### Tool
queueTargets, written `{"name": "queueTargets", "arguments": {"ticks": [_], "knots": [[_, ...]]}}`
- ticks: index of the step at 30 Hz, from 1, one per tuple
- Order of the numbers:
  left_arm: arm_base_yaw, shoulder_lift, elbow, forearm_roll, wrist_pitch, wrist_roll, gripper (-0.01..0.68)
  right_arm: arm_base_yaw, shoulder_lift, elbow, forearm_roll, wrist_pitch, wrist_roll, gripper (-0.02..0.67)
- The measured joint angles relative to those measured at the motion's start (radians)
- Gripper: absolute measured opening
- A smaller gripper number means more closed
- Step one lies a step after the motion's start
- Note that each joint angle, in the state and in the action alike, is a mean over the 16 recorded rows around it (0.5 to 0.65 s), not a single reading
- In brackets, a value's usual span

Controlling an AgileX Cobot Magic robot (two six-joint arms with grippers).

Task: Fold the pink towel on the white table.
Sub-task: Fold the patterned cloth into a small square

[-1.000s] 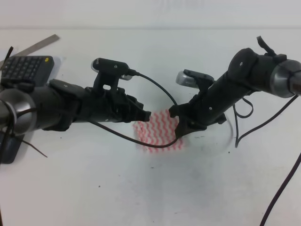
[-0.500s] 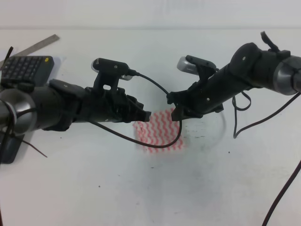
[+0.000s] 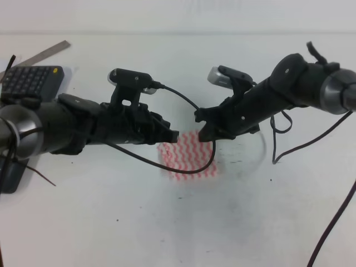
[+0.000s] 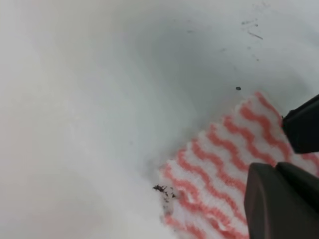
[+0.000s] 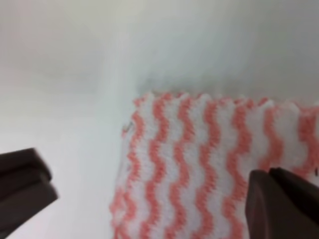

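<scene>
Towel: pink towel (image 3: 188, 158) lies flat on white table (image 3: 167, 222), between both arms. Left gripper (image 3: 173, 135) at towel's upper left corner, right gripper (image 3: 201, 129) over upper right corner; both with fingers apart, clamping nothing. Keyboard (image 3: 30, 79) far left.
</scene>
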State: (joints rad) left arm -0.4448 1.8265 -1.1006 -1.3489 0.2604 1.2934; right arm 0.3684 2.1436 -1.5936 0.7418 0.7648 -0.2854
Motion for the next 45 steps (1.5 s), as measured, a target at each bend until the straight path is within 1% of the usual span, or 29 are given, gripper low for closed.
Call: {"name": "queueTargets", "arguments": {"ticks": [18,34,45], "knots": [[0.000,0.001,0.000,-0.002,0.007,0.005,0.000,0.000,0.048,-0.012,0.001,0.008,0.010,-0.002],[0.000,0.001,0.000,-0.005,0.016,0.012,0.000,0.003,0.037,-0.016,-0.124,0.027,0.141,-0.002],[0.000,-0.006,0.000,-0.015,0.021,0.023,0.000,0.004,-0.012,-0.014,-0.180,0.032,0.172,-0.002]]}}
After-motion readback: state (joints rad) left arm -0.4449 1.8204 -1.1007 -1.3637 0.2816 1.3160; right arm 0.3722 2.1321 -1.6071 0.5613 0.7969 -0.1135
